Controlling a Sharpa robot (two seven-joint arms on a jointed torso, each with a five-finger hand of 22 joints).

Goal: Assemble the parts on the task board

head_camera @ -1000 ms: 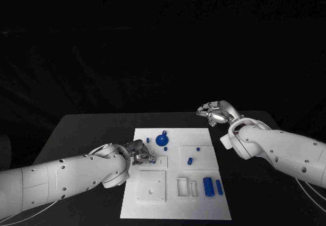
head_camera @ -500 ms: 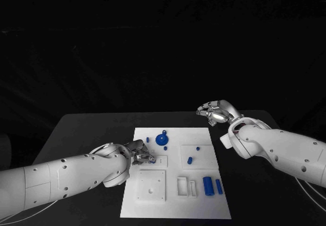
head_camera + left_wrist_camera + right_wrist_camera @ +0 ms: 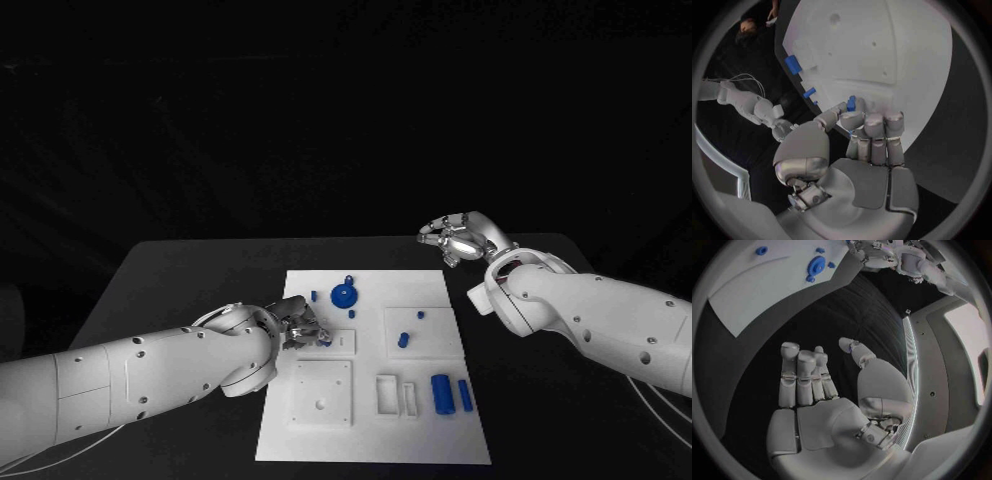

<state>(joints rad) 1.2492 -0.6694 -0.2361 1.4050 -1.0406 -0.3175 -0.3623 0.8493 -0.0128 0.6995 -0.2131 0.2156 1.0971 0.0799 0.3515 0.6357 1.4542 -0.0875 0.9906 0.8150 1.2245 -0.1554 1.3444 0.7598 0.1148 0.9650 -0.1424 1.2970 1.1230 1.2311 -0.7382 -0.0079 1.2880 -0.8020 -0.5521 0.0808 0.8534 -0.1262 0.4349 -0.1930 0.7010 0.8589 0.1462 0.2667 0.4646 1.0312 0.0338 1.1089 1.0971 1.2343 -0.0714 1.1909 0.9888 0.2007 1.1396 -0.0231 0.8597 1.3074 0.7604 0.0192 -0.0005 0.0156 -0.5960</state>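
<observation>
Left hand [image 3: 857, 145] pinching small blue part [image 3: 851, 103] over task board [image 3: 898, 55]; right hand [image 3: 817, 390] apart, empty. Could slip, being held only at the fingertips.

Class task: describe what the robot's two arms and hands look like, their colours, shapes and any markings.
Both arms are white, rounded shells dotted with small dark holes. The left hand and right hand are silver metal with segmented fingers. Thin pale cables trail beside each arm.

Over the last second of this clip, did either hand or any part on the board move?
Almost nothing changed. The left hand stays at the task board's left edge, still pinching a small blue part. The right hand stays raised and open beyond the board's far right corner. The loose parts have not moved.
</observation>
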